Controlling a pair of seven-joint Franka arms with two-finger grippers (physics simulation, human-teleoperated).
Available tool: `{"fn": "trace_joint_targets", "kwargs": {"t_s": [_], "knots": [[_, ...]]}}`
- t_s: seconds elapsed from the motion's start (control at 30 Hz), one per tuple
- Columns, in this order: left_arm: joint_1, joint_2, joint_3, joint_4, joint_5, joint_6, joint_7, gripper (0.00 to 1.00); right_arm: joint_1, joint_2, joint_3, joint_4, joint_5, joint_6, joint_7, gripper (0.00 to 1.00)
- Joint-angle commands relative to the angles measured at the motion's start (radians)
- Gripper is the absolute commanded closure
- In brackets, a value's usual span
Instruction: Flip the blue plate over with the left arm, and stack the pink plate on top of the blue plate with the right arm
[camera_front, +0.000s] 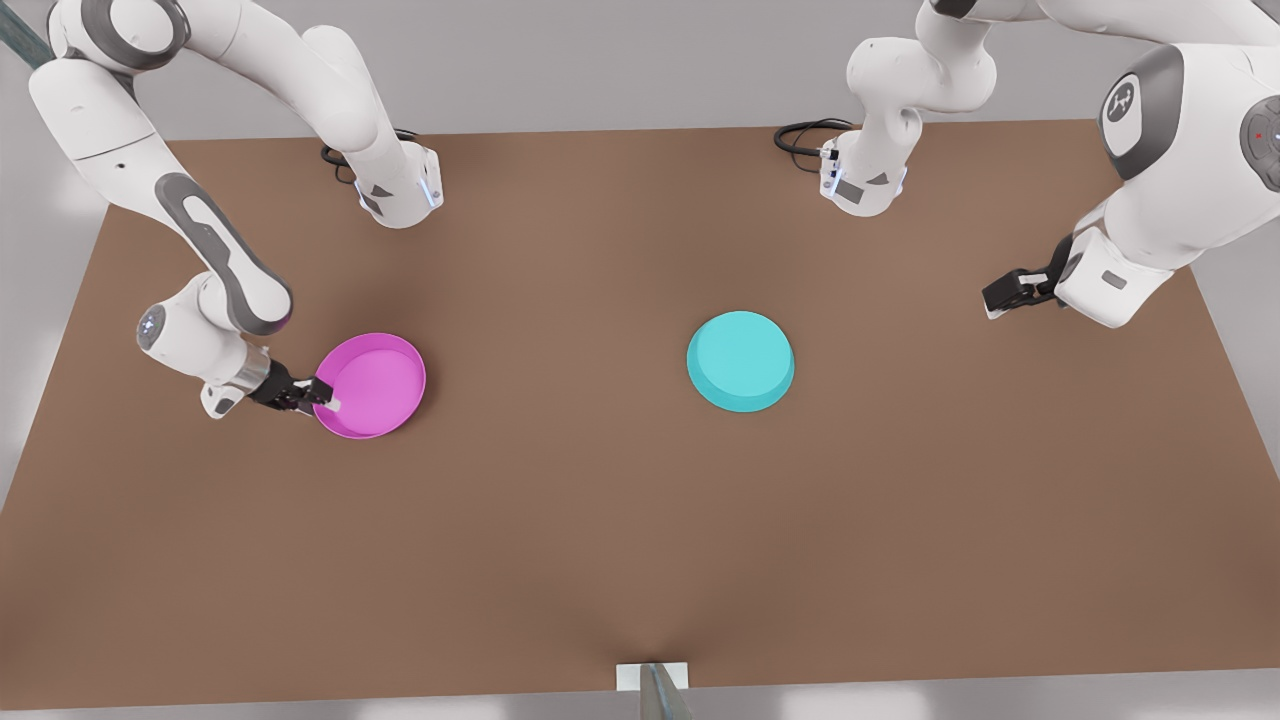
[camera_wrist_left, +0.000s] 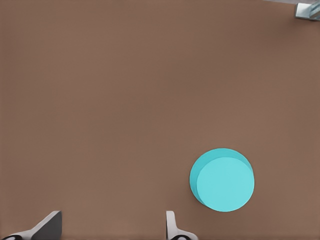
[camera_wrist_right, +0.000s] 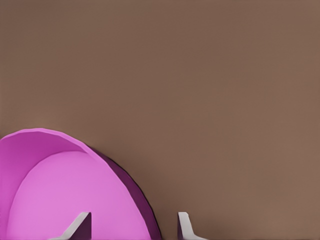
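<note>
so the right gripper (camera_front: 322, 398) straddles the pink plate (camera_front: 372, 385) rim at its 8 o'clock, fingers not closed yet, ready to lift it onto the already-flipped blue plate (camera_front: 741, 360) mid-table, while the left gripper (camera_front: 1003, 293) waits spread at 2 o'clock.

1. The pink plate (camera_front: 372, 385) sits tilted on the brown table (camera_front: 600, 520), the right gripper (camera_front: 318, 396) straddling its rim.
2. The blue plate (camera_front: 740, 360) lies upside down, well apart.
3. The left gripper (camera_front: 992, 300) hangs off at the front view's right.
</note>
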Motion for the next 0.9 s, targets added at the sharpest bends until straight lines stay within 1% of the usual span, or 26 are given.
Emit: {"fn": "trace_joint_targets", "kwargs": {"t_s": [0.0, 0.13, 0.27, 0.37, 0.4, 0.43, 0.5, 0.53, 0.57, 0.87], "knots": [[0.0, 0.0, 0.0, 0.0, 0.001, 0.0, 0.0, 0.0, 0.001, 0.002, 0.0, 0.0, -0.003, 0.0, 0.0, 0.36], [0.0, 0.0, 0.0, -0.002, -0.001, -0.003, 0.0, 0.0, 0.001, 0.013, -0.001, 0.005, -0.014, 0.002, 0.0, 0.37], [0.0, 0.0, 0.0, 0.0, -0.002, -0.005, 0.0, 0.0, 0.004, 0.022, -0.005, 0.005, -0.021, 0.009, 0.0, 0.42], [0.0, 0.001, 0.0, 0.002, -0.005, 0.002, -0.002, 0.0, 0.007, 0.025, -0.005, 0.006, -0.028, 0.011, 0.0, 0.53], [0.0, 0.0, 0.0, 0.002, -0.007, 0.002, -0.002, 0.0, 0.007, 0.03, -0.005, 0.006, -0.029, 0.014, -0.001, 0.58], [0.002, 0.008, 0.0, 0.005, -0.005, 0.003, -0.003, 0.0, 0.005, 0.03, -0.005, 0.006, -0.029, 0.015, -0.001, 0.6], [0.006, 0.011, 0.0, 0.003, -0.007, 0.005, -0.005, 0.0, 0.005, 0.036, -0.006, 0.006, -0.034, 0.015, -0.001, 0.68], [0.023, 0.009, 0.0, 0.006, -0.013, 0.005, -0.003, 0.0, 0.004, 0.036, -0.006, 0.006, -0.035, 0.014, 0.0, 0.76], [0.046, 0.003, -0.003, 0.002, -0.022, 0.008, -0.002, 0.0, 0.004, 0.038, -0.006, 0.006, -0.035, 0.015, 0.0, 0.79], [0.045, 0.015, -0.005, 0.008, -0.015, 0.011, -0.003, 0.0, 0.004, 0.028, -0.008, 0.005, -0.043, 0.014, 0.002, 0.79]]}}
